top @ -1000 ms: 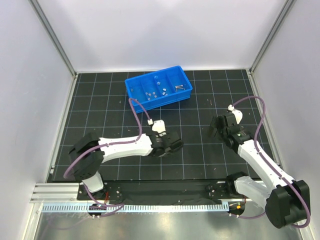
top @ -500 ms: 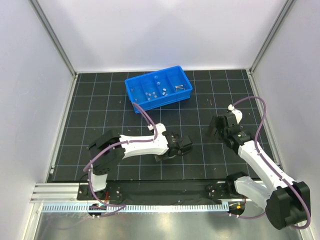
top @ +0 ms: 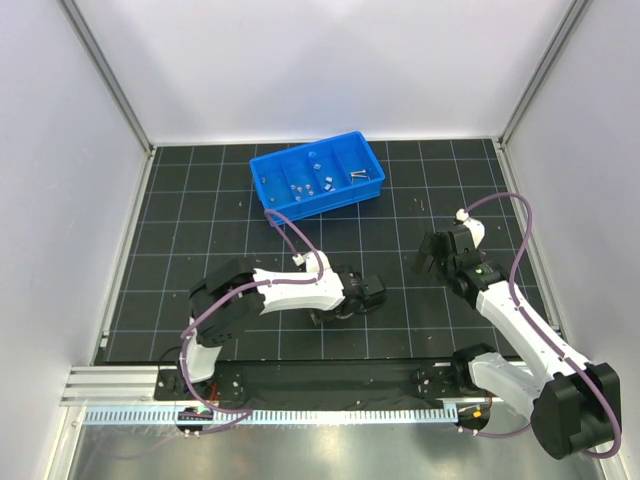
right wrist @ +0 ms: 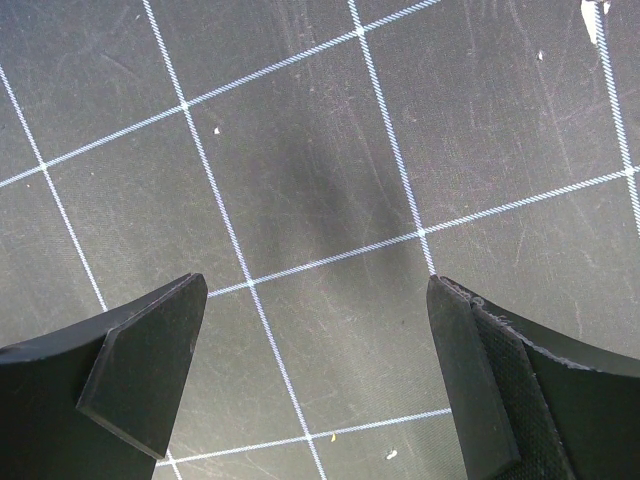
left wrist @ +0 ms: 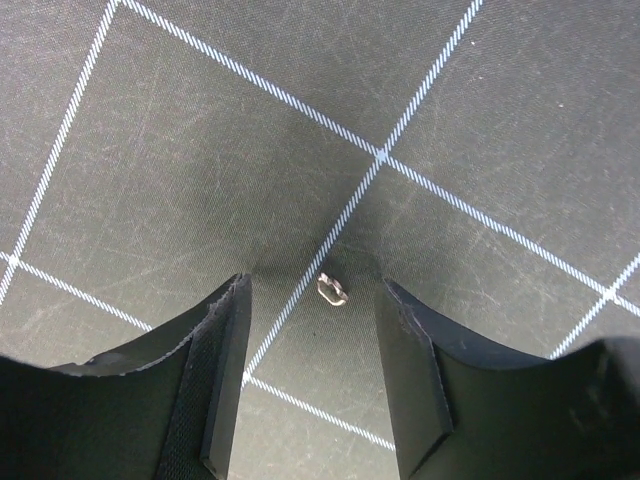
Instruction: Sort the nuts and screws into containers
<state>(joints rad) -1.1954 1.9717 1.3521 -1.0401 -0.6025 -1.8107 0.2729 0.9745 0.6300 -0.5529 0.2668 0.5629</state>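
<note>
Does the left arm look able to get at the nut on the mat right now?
Probably yes: the nut lies loose on the bare mat, right between the left gripper's open fingers, with nothing around it in the way.

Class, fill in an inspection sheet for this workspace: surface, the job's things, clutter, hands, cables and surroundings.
Surface: black gridded mat, scuffed.
Job's things: blue tray near the far edge, with nuts in its middle sections and a screw in the section at its right end. One loose nut lies on the mat.
Clutter: pale specks on the mat.
Hands: left hand open and low, its fingers either side of the loose nut without touching it. Right hand open over bare mat.
Cables: purple cable loops off the left arm, second cable off the right.
Surroundings: white walls, metal rail at the near edge.
</note>
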